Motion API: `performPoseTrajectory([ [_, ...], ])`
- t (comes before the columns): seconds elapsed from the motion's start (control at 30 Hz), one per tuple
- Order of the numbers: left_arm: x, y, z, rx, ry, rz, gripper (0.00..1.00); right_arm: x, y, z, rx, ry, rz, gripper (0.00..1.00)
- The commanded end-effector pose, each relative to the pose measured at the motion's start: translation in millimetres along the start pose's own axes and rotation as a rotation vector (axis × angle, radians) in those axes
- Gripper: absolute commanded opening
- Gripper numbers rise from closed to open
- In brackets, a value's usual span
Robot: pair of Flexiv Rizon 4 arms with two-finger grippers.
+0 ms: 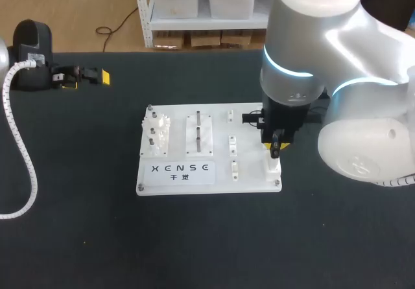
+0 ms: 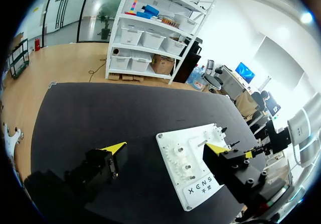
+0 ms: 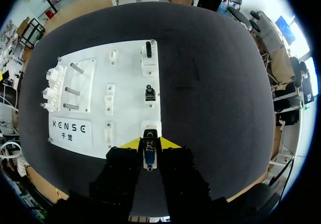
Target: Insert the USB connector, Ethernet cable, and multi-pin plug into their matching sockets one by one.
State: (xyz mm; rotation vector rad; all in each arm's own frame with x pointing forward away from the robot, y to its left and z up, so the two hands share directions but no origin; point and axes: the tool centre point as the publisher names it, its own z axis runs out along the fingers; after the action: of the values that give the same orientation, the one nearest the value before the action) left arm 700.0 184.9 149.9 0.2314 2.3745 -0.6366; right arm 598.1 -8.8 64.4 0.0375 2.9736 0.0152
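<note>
1. Your right arm enters from the right edge of the head view. It hangs its wrist straight down over the lower right corner of the white board (image 1: 207,172).
2. The right gripper (image 3: 150,143) has its jaws drawn in close. They pinch a small plug with a blue insert, which looks like the USB connector (image 3: 149,156), from both sides.
3. In the right wrist view that connector sits just short of a white socket block (image 3: 150,129) at the board's edge. You cannot tell from here whether the two touch.
4. Two dark plugs (image 3: 150,93) stand in white blocks farther ahead of the gripper, in the same column.
5. Your left arm stays in the upper left of the head view, well away from the board. The left gripper (image 2: 165,144) has its jaws spread wide and holds nothing.
6. The board carries a label panel (image 1: 180,170) with dark lettering along its lower left.
7. Above that panel are a white gear block (image 1: 157,135) and metal pegs (image 1: 198,133).
8. Everything rests on a black-covered table (image 1: 97,237).
9. A white coiled cable (image 1: 26,166) trails down the left side.
</note>
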Motion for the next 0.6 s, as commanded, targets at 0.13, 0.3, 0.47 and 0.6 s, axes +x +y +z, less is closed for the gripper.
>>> performPoseTrajectory([
  [0.13,0.0,0.0,0.0,0.000,0.000,0.000,1.00,4.7,-2.7,3.2,0.014,-0.012,0.003,0.00],
  [0.3,0.0,0.0,0.0,0.000,0.000,0.000,1.00,6.7,-3.0,4.2,0.020,-0.018,0.004,0.00],
  [0.47,0.0,0.0,0.0,0.000,0.000,0.000,1.00,8.5,-2.3,4.4,0.022,-0.026,0.012,0.00],
  [0.6,0.0,0.0,0.0,0.000,0.000,0.000,1.00,10.3,-2.8,7.4,0.022,-0.027,0.017,0.00],
])
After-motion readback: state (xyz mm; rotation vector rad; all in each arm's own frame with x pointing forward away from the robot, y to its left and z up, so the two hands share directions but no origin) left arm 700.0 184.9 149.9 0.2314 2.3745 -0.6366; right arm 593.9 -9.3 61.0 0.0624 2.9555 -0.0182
